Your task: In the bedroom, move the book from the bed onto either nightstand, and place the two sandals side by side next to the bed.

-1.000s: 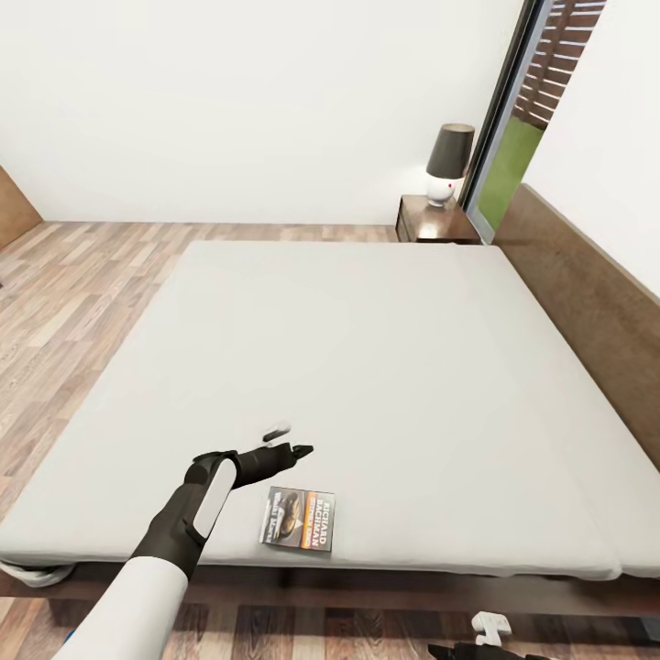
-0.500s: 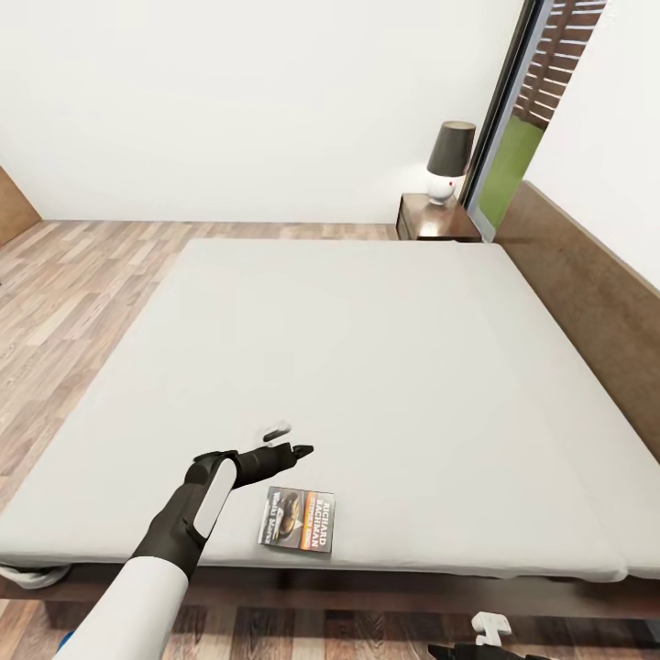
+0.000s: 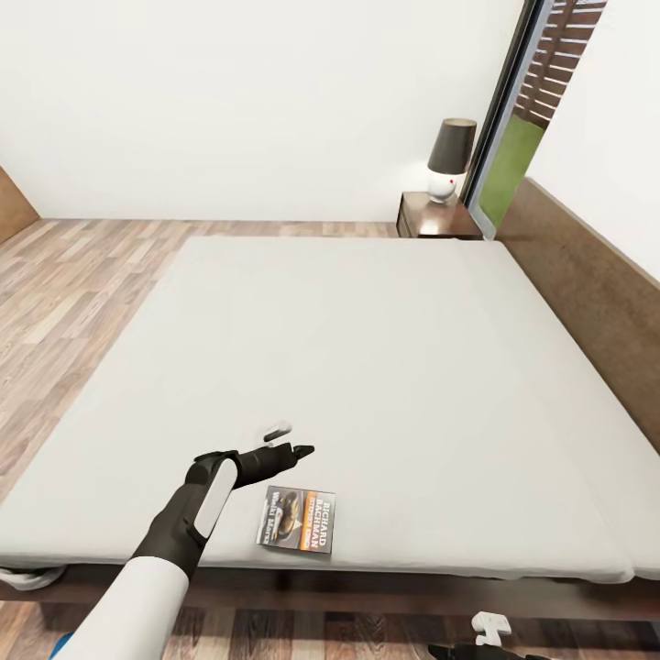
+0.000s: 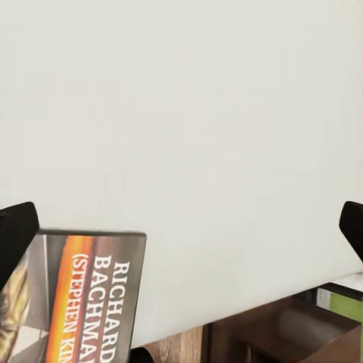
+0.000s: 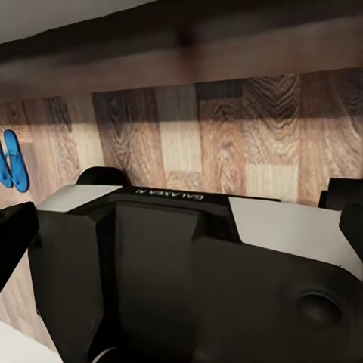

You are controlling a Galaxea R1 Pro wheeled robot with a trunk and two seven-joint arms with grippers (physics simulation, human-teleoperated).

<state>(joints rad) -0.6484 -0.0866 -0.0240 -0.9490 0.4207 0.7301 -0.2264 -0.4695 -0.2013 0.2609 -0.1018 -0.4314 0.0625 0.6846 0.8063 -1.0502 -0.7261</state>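
Your left claw [image 3: 286,442] hangs over the bed [image 3: 367,367] in the lower left of the head view, its fingers spread apart with nothing between them. The book [image 3: 297,519] lies flat on the grey mattress just below and right of that claw, near the mattress's bottom edge, cover up with the white "Richard Bachman" lettering readable. In the left wrist view the book [image 4: 79,299] sits at the lower left of the frame, between the two dark fingertips at the picture's side edges and closer to the left one [image 4: 15,234]; the gap between them is wide.

The nightstand [image 3: 433,220] stands at the upper right of the head view, beside the far corner of the bed, with a lamp [image 3: 447,160] on top of it. The window [image 3: 522,110] rises just right of it.

Your right arm barely enters the head view at the bottom edge, right of centre, above the wood floor [image 3: 73,275]; whether that claw is open or closed cannot be told. In the right wrist view, the sandals [image 5: 13,160] show as a bright blue pair at the left edge, lying on the plank floor.
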